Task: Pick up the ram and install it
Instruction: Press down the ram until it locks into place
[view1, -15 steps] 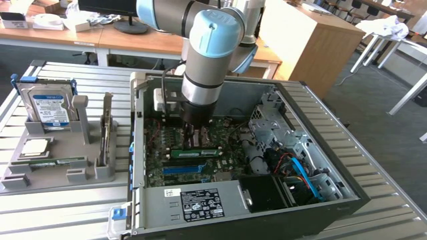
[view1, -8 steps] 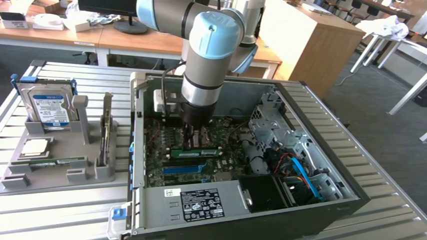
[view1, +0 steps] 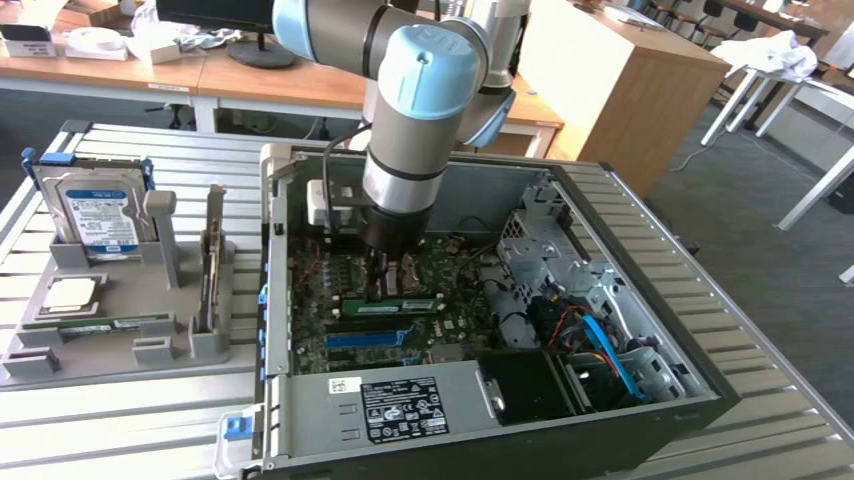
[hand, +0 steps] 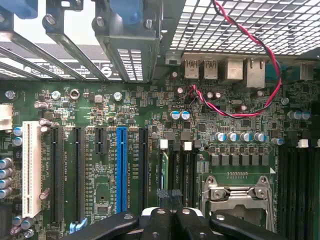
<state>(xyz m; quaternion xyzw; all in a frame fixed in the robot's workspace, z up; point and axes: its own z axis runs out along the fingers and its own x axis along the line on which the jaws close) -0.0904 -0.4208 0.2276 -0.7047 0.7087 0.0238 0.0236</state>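
Lab: desks (view1: 267, 85), open computer case (view1: 641, 300).

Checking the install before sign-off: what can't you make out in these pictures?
Exterior view: whether the hand grips the ram or just presses it; the arm blocks it.
Wrist view: the ram's seating, hidden under the hand.
Exterior view: power supply label print, too small.

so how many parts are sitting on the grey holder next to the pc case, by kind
On the grey holder:
hard drive: 1
expansion card: 1
processor chip: 1
ram stick: 1
total: 4
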